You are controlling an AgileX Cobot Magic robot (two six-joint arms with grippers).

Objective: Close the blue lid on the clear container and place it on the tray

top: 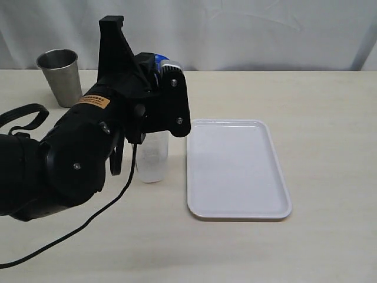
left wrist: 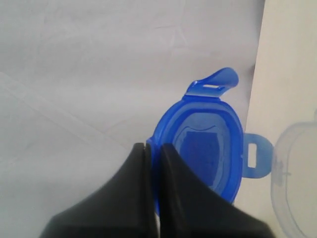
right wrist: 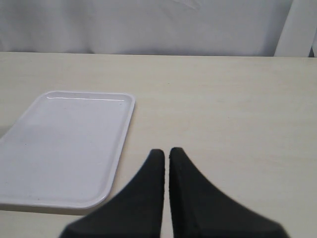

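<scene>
the pale bench (top: 330,118) carries everything, with a white curtain (top: 247,29) hanging behind it. my left arm (top: 76,159), black and bulky, fills the left of the exterior view and stands in front of the upper part of the clear container, so only the lower part shows there. the tray (top: 235,177) lies flat on the bench to the right of my arm. the clear container (top: 152,160) stands upright on the bench just beside the tray's left rim, not on it, and its open rim shows faintly in my left wrist view. the steel cup (top: 60,73) stands well apart at the back left. the blue lid (left wrist: 208,144) is up in the air, higher than the container and apart from it, two flaps sticking outward. my left claw (left wrist: 152,147) is clamped on the lid's edge. my right claw (right wrist: 163,151) is clenched on nothing, over the bench near the tray's rim.
</scene>
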